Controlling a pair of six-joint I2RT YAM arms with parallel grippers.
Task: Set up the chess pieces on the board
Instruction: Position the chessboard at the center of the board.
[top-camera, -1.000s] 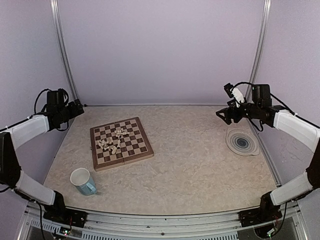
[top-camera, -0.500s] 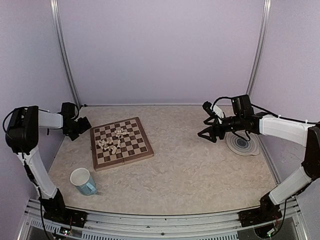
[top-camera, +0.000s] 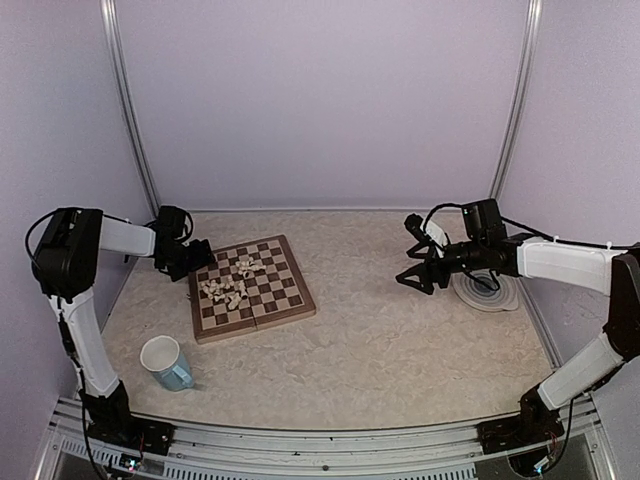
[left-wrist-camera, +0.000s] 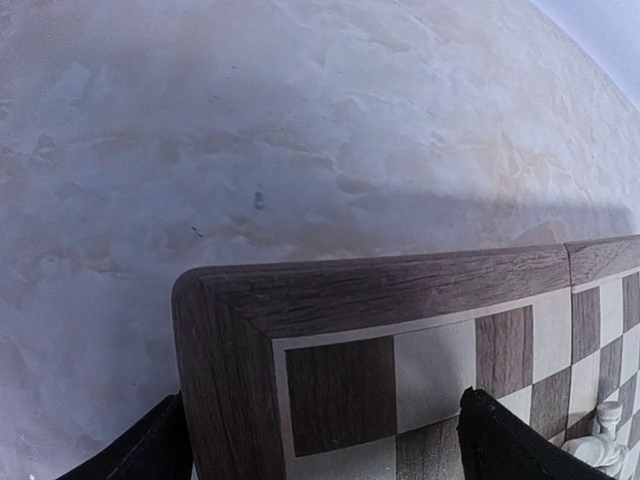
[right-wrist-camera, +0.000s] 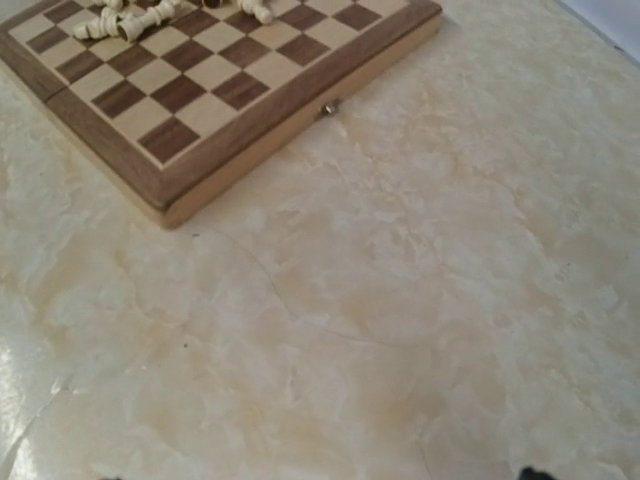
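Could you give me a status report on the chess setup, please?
Left gripper open at far-left corner of board. Right gripper open, empty, mid-table. Chess pieces heaped mid-board, none set up. Mug, plate stand clear.

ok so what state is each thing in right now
board, open flat on the table, set at an angle
pieces, heaped mid-board, many on their sides, not set up
mug, upright, off the board
plate, flat on the table, partly behind the right arm
left fingers, open, straddling the board's far left corner
right fingers, open, holding nothing, over bare table
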